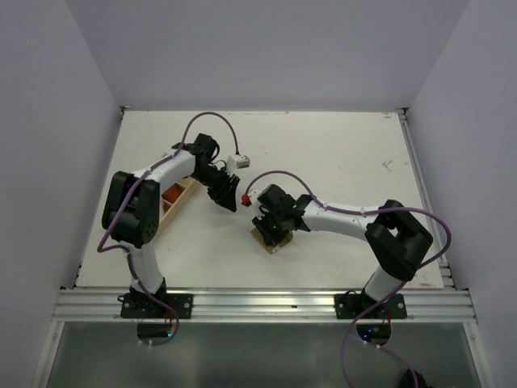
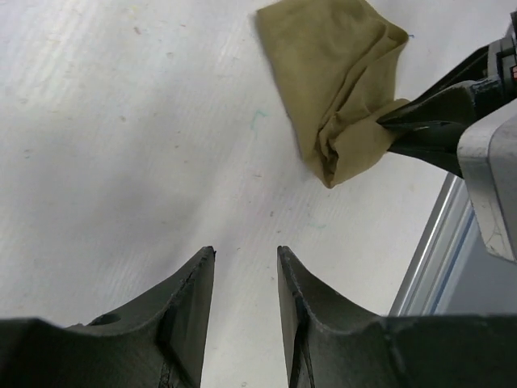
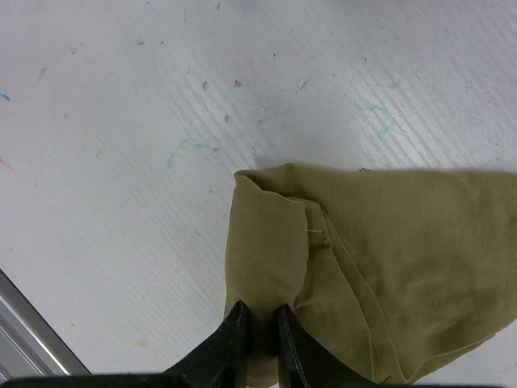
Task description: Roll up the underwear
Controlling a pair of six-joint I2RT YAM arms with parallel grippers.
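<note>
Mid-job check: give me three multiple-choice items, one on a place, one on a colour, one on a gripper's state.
1. Where is the underwear? A under the right gripper, on the table between the arms; B at its far left corner; C by the back wall.
2. Its colour? A red; B olive-khaki; C blue.
3. The right gripper is: A wide open; B shut on the underwear; C out of view.
Key: 1 A, seen from the top; 2 B, both wrist views show olive cloth; 3 B, its fingers pinch a fold.
</note>
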